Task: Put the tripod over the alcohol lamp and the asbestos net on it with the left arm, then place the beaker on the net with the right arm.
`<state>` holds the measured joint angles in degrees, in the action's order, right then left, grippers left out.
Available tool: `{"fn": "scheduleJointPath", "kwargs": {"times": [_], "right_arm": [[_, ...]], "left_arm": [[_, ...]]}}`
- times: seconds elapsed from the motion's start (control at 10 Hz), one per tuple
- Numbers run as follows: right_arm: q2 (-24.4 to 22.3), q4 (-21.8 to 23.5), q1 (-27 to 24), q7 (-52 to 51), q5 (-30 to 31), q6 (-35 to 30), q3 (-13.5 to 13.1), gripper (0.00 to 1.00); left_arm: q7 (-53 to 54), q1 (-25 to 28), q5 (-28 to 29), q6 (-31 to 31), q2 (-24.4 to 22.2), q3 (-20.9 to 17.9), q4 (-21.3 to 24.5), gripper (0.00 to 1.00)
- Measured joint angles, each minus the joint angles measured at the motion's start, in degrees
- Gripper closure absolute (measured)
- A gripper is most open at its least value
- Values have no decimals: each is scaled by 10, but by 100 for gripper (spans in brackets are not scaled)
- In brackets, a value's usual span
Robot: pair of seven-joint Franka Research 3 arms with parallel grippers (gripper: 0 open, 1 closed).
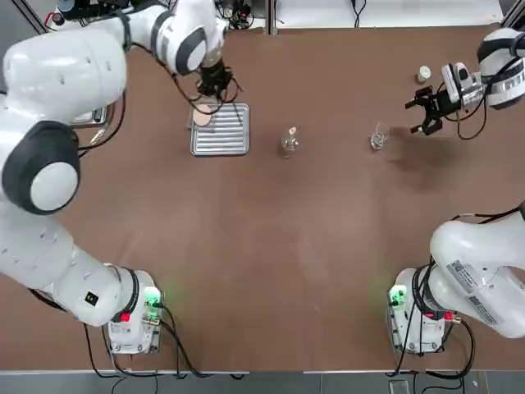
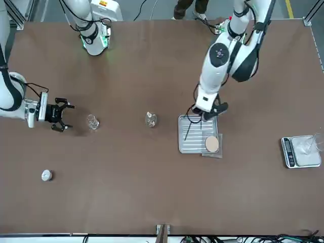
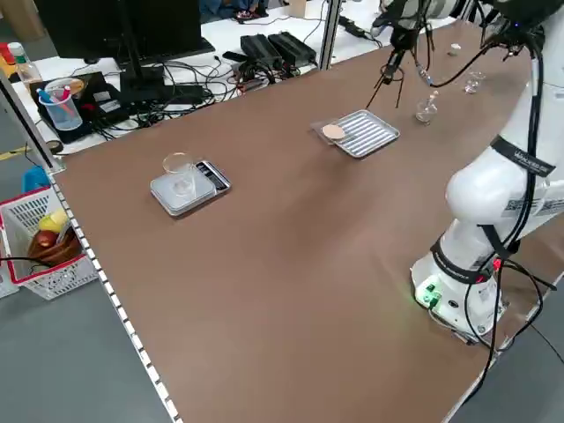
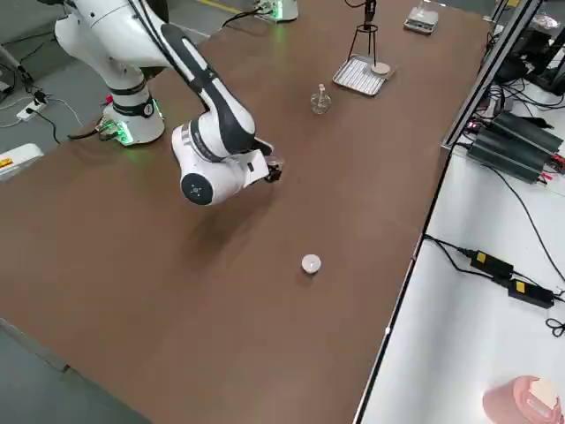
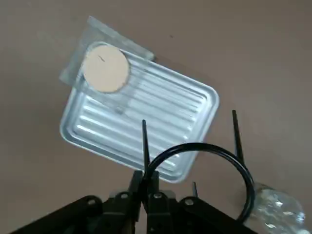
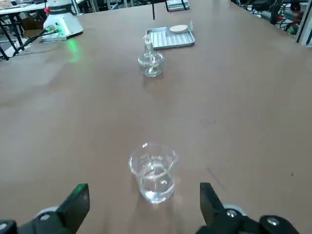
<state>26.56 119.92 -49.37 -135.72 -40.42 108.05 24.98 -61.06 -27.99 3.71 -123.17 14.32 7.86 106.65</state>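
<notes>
Tripod (image 5: pixel 204 170) is hanging pinched in the left hand (image 5: pixel 145 195) above the ribbed tray (image 1: pixel 221 131), beside the alcohol lamp (image 1: pixel 289 141), not yet over it. Asbestos net (image 1: pixel 203 116) is lying on that tray. Right hand (image 6: pixel 144 207) is waiting wide open, empty, near the beaker (image 6: pixel 153 171).

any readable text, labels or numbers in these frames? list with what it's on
None legible.
Label on the right arm's white link: print too small to read.
Yellow sticker on the left arm's base: a mark, unreadable.
Orange sticker on the left arm: unreadable.
Scale: display not legible.
Beaker: faint markings, too blurred to read.
</notes>
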Motion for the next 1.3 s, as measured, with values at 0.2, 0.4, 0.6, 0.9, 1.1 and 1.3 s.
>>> {"fn": "scheduleJointPath", "kwargs": {"times": [0.2,0.4,0.6,0.9,1.1,1.3], "right_arm": [[1,25,-11,-6,-2,30,-1,0],[6,45,-17,-9,-25,50,-1,0],[18,58,-16,-31,-53,69,0,0],[41,64,-2,-80,-69,84,1,0],[50,64,7,-108,-88,85,0,0],[56,65,9,-121,-114,85,-6,0]], "left_arm": [[-46,-35,-1,66,66,2,-103,92],[-94,-74,-2,100,127,3,-178,92],[-118,-100,-11,108,154,3,-211,92],[-157,-130,-19,134,156,3,-227,92],[-182,-146,-20,134,163,3,-240,92],[-199,-156,-20,125,197,3,-270,92]]}}
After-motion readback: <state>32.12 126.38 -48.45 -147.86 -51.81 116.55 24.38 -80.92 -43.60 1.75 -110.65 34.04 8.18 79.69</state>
